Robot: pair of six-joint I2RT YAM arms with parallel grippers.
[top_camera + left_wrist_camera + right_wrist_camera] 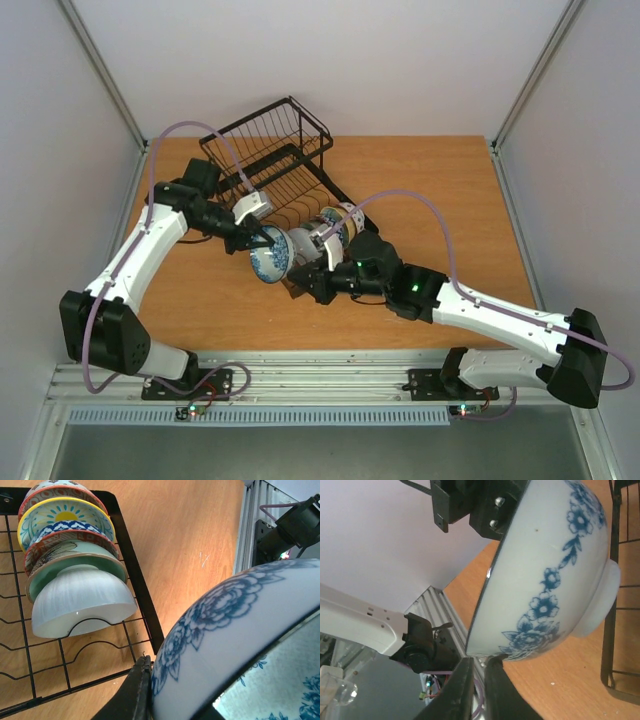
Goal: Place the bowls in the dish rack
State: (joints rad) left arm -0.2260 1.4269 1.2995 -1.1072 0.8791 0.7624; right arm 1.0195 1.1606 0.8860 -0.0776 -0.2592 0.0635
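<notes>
A blue-and-white patterned bowl hangs tilted on its side above the table, just in front of the black wire dish rack. My left gripper is shut on its rim, with one finger on the outer wall. My right gripper has its fingers almost together and is close to the opposite rim edge of the bowl. Several bowls stand on edge in the rack's slots: a white ribbed one, a mint green one and one with a yellow centre.
The rack's black frame lies close behind and to the right of the held bowl, and its edge shows in the right wrist view. A raised wire basket sits at the rack's far end. Bare wooden table lies to the right. The metal base rail runs along the near edge.
</notes>
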